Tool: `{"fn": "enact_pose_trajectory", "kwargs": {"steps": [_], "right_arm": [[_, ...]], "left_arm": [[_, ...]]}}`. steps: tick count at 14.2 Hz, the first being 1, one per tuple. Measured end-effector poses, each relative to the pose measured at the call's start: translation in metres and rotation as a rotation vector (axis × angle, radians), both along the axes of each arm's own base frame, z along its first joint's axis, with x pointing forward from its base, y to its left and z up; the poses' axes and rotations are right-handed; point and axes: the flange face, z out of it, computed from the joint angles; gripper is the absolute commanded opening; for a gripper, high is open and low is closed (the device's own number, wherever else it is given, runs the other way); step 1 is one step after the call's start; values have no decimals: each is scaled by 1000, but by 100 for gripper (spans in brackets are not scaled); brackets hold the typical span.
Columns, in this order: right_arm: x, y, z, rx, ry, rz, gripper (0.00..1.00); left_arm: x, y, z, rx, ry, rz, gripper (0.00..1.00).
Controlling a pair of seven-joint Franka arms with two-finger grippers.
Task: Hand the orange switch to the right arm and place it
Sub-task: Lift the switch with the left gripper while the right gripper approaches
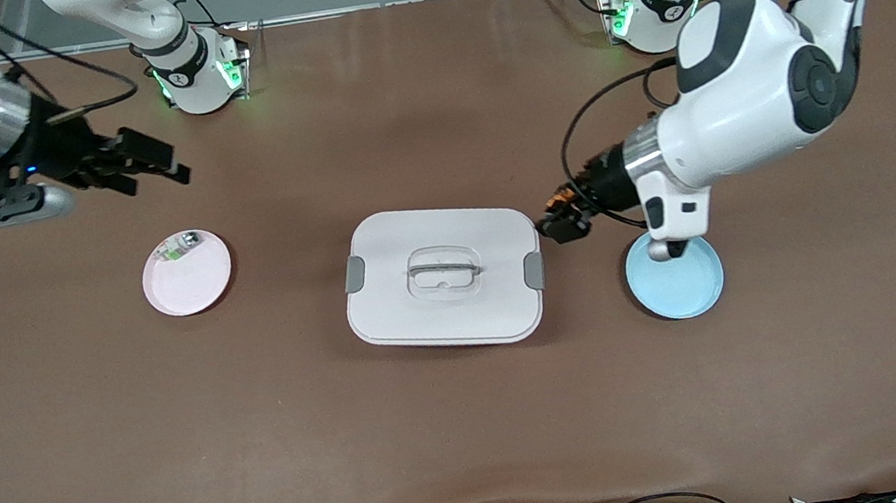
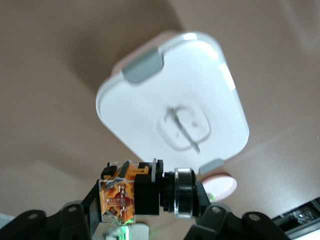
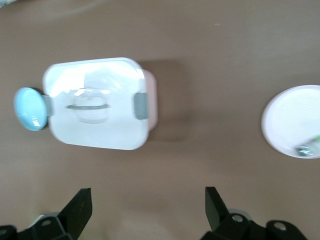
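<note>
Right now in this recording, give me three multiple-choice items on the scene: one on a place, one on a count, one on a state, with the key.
1. Where is the orange switch?
A. On the pink plate
B. Held by the left gripper, up between the white lidded box and the blue plate
C. On the box lid

2. How many plates are on the table?
A. One
B. Two
C. Three

3. How do the right gripper's jaws stand?
A. Open, empty
B. Shut on the switch
C. Shut on a plate

Key: 1 B, the left wrist view shows the switch clamped between the jaws. 2 B, a pink plate toward the right arm's end and a blue one toward the left arm's end. 3 A, the right wrist view shows its fingers wide apart with nothing between them, up over the table near the pink plate.
</note>
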Motion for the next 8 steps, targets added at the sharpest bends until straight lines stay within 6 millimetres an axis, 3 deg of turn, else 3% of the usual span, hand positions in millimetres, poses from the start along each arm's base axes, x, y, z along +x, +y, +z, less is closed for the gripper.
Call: {"fn": "enact_pose_trajectory", "kwargs": {"steps": [4, 8], "right_arm": [[-22, 24, -15, 75, -1, -100, 100], [-32, 72, -18, 150, -6, -209, 100]], "left_arm": [[-25, -47, -1, -71, 173, 89, 0], [-39, -81, 7, -67, 274, 170, 0]]}}
